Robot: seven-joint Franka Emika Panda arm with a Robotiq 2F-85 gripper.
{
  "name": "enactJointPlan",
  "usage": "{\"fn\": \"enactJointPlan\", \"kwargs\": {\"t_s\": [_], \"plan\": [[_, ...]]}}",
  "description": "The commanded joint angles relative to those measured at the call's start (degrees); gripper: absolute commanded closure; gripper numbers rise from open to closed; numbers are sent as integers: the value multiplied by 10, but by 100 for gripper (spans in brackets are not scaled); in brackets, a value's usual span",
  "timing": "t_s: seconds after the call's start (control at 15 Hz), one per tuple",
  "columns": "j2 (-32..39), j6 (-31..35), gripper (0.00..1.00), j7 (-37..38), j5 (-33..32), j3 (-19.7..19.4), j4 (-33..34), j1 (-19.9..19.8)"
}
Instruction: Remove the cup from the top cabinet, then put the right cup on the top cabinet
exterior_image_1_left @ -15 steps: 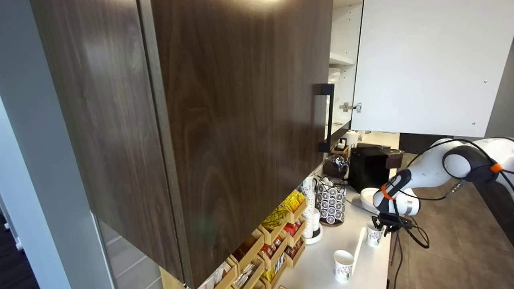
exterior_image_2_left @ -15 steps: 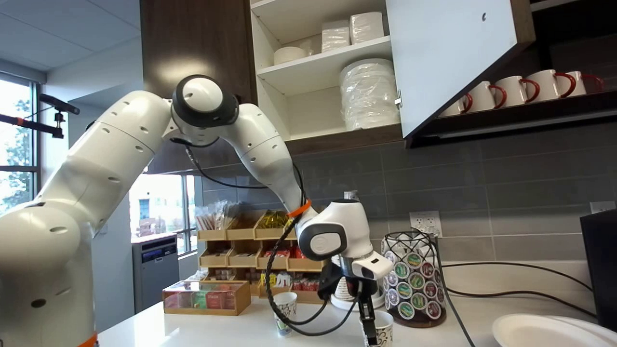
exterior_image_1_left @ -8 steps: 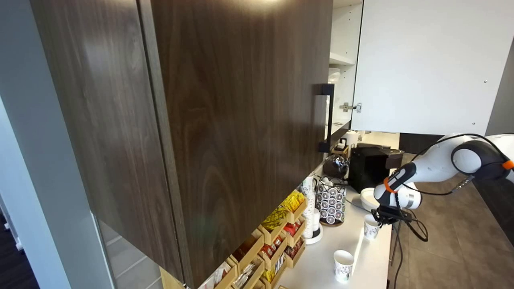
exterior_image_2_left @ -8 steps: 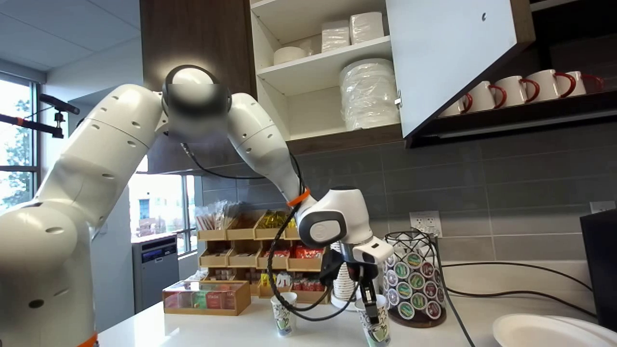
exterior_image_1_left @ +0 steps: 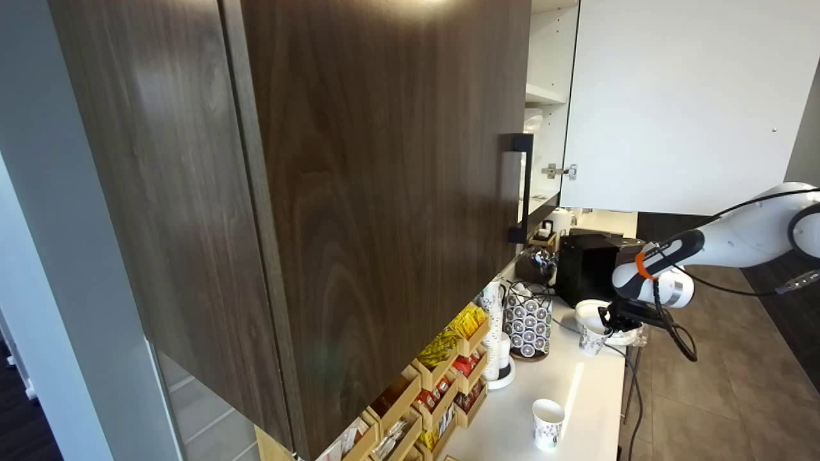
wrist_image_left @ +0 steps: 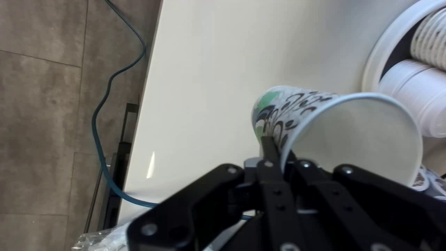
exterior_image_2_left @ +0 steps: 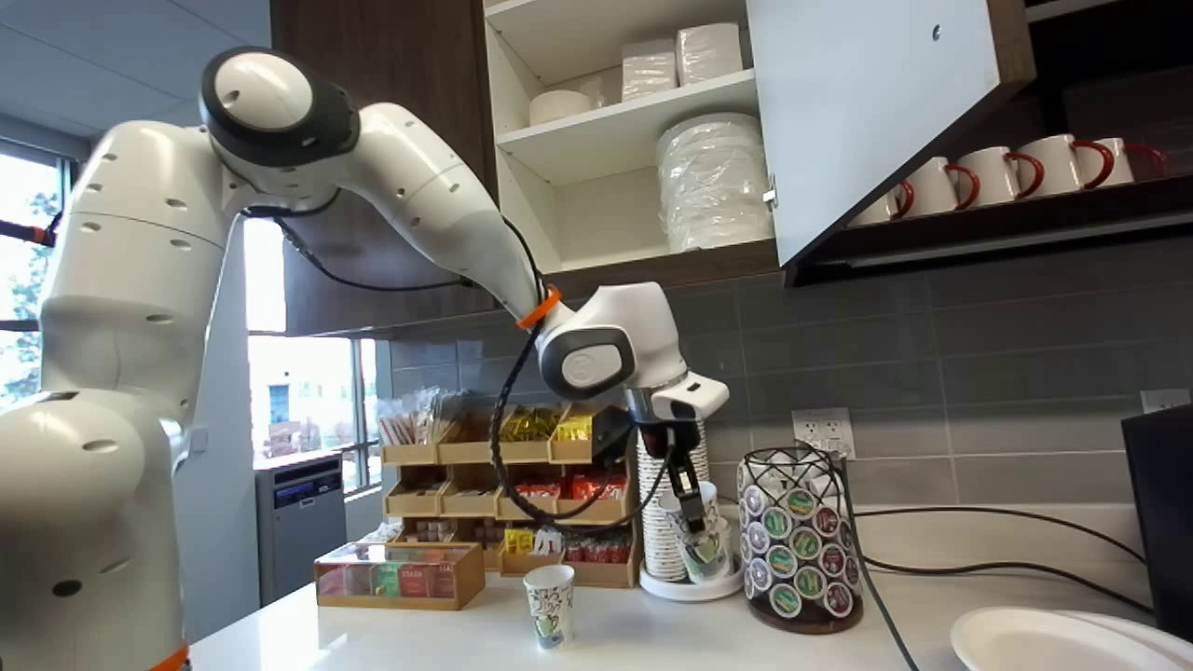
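Observation:
My gripper (wrist_image_left: 279,151) is shut on the near wall of the right cup (wrist_image_left: 299,108), one finger inside and one outside the rim. This pale cup with dark swirls and green marks is tilted and held above the counter. It also shows in both exterior views (exterior_image_1_left: 592,340) (exterior_image_2_left: 704,550). The cup (exterior_image_2_left: 550,606), a like-patterned paper cup, stands upright on the counter; it also shows in an exterior view (exterior_image_1_left: 548,426). The top cabinet (exterior_image_2_left: 596,219) stands open above, with white shelves; its dark wood front shows in an exterior view (exterior_image_1_left: 384,192). The lowest shelf holds wrapped plates at its right.
A patterned pod canister (exterior_image_2_left: 802,550) stands on the counter near the held cup. A stack of cups (exterior_image_2_left: 660,522) stands behind it. Snack bins (exterior_image_2_left: 494,503) and a tea box (exterior_image_2_left: 401,578) are to the left. The open cabinet door (exterior_image_2_left: 867,102) juts out at the right. White plates (exterior_image_2_left: 1053,634) lie front right.
My gripper has lifted the right cup off the counter and up. The arm's elbow has risen and moved back. The other cup has not moved.

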Motion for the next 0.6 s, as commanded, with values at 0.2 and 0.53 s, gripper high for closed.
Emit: {"fn": "enactJointPlan", "kwargs": {"t_s": [0.2, 0.53], "plan": [[-107, -91, 96, -28, 4, -1, -19, 5], [-156, -122, 96, -38, 7, -3, -32, 9]]}}
